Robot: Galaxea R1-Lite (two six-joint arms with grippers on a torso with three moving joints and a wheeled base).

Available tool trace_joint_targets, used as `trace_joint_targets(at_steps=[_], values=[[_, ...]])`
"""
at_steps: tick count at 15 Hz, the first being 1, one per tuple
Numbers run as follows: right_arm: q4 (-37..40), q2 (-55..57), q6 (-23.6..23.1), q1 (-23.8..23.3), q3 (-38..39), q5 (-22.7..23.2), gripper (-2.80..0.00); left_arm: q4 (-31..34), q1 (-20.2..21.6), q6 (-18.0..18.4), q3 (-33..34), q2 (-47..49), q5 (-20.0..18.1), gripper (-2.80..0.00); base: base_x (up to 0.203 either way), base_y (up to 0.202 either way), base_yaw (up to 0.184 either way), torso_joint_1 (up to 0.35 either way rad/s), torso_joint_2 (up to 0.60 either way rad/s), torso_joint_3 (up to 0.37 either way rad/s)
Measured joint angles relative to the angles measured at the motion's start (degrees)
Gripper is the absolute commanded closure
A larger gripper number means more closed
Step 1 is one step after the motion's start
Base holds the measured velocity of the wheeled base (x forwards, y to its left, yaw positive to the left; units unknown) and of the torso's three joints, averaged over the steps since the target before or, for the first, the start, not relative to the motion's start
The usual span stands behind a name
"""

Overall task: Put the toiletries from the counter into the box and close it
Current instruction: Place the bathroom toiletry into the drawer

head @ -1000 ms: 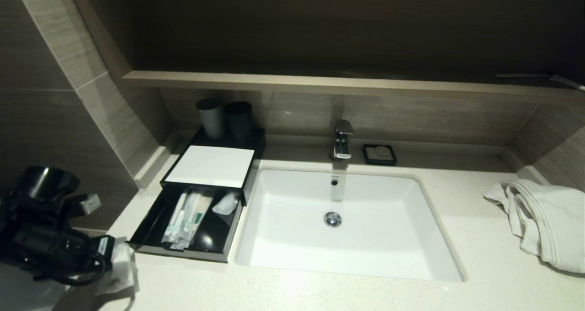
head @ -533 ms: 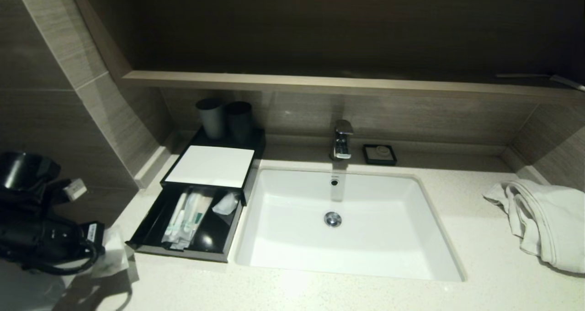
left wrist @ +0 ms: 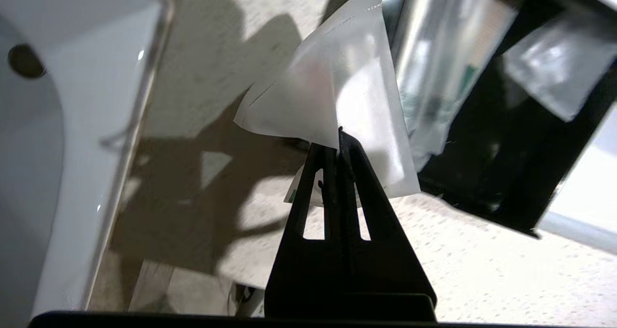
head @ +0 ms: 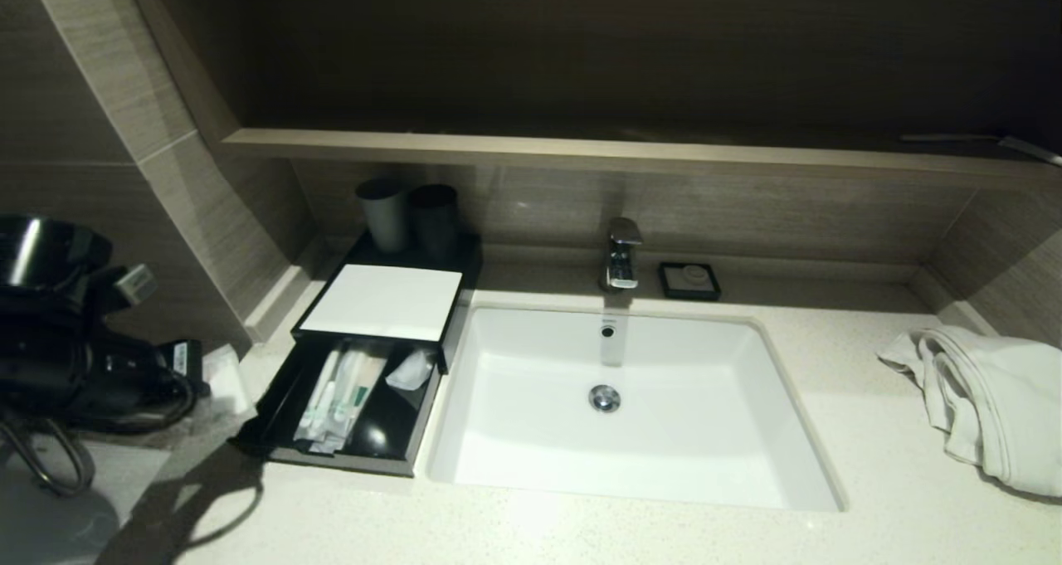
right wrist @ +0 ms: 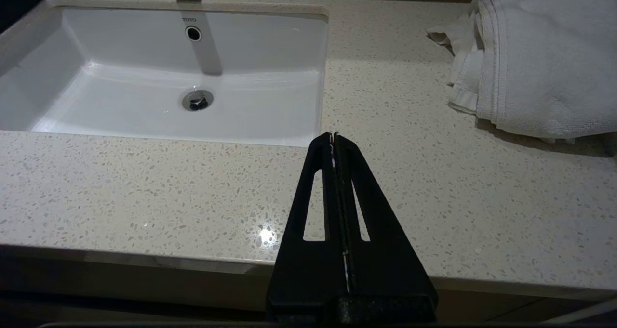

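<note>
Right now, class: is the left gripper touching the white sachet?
Touching. The left wrist view shows the left gripper shut on the white sachet, pinching its lower edge.

Left tool (left wrist: 337, 137) clamped, right tool (right wrist: 333, 137) closed.

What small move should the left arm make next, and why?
Probably carry the packet sideways over the open drawer, then release. The left claw is shut on the packet, which hangs beside the drawer, not over it. Other wrapped toiletries already lie inside.
</note>
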Motion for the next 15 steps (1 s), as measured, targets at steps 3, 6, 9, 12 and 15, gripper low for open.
trace_joint_targets(at_steps=[3, 6, 9, 12, 15], values=[[0.0, 0.0, 0.0, 0.0, 0.0, 0.0, 0.0, 0.5, -6.3, -0.7, -6.5, 3.7, 0.5, 0.0, 0.0, 0.0, 0.0, 0.0, 0.0, 0.0], [0.0, 0.0, 0.0, 0.0, 0.0, 0.0, 0.0, 0.0, -11.2, -2.5, -10.5, 7.9, 0.7, 0.0, 0.0, 0.0, 0.0, 0.0, 0.0, 0.0], [0.0, 0.0, 0.0, 0.0, 0.0, 0.0, 0.0, 0.1, -13.3, -3.3, -13.4, 11.1, 0.8, 0.0, 0.0, 0.0, 0.0, 0.0, 0.0, 0.0], [0.0, 0.0, 0.0, 0.0, 0.0, 0.0, 0.0, 0.7, -16.2, -2.9, -15.1, 12.8, 1.0, 0.0, 0.0, 0.0, 0.0, 0.0, 0.0, 0.0], [0.0, 0.0, 0.0, 0.0, 0.0, 0.0, 0.0, 1.1, -18.4, -2.6, -15.7, 14.5, 1.3, 0.0, 0.0, 0.0, 0.0, 0.0, 0.0, 0.0]])
